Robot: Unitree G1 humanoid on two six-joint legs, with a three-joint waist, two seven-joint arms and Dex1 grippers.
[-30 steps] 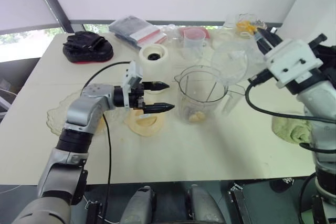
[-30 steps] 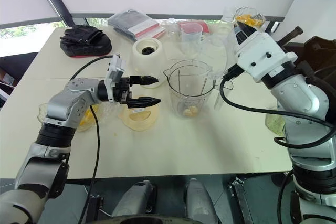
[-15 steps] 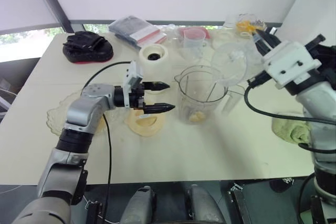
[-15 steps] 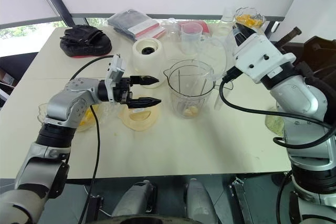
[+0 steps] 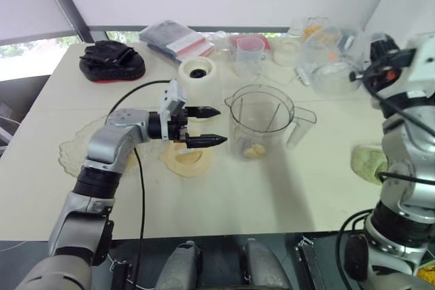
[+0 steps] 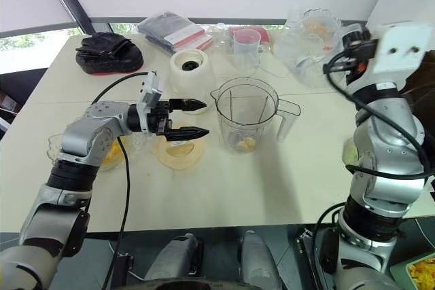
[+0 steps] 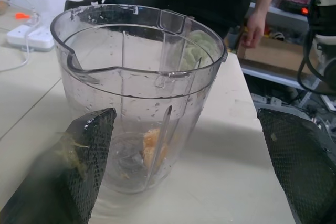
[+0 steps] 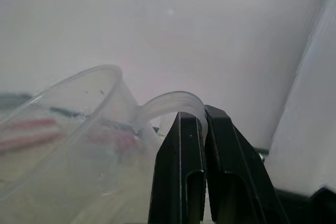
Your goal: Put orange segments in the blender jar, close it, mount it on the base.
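The clear blender jar (image 5: 262,121) stands upright and uncovered at the table's middle, with orange segments (image 5: 255,151) lying at its bottom. My left gripper (image 5: 208,126) is open just left of the jar, its fingertips pointing at it and apart from it. Below that gripper a cream lid (image 5: 183,161) lies flat on the table. The cream blender base (image 5: 198,70) sits behind it. My right gripper (image 8: 203,115) is raised at the back right, shut on the handle of a clear plastic cup (image 5: 327,67).
A glass plate (image 5: 70,152) with orange pieces sits at the left under my left arm. A black pad (image 5: 112,60), a packet (image 5: 175,38) and a red-rimmed measuring cup (image 5: 249,52) line the back. A green cloth (image 5: 370,165) lies at the right. A person (image 7: 258,23) stands beyond the table.
My right arm has swung the clear cup from beside the jar's rim away to the back right. The left gripper and the jar have stayed put.
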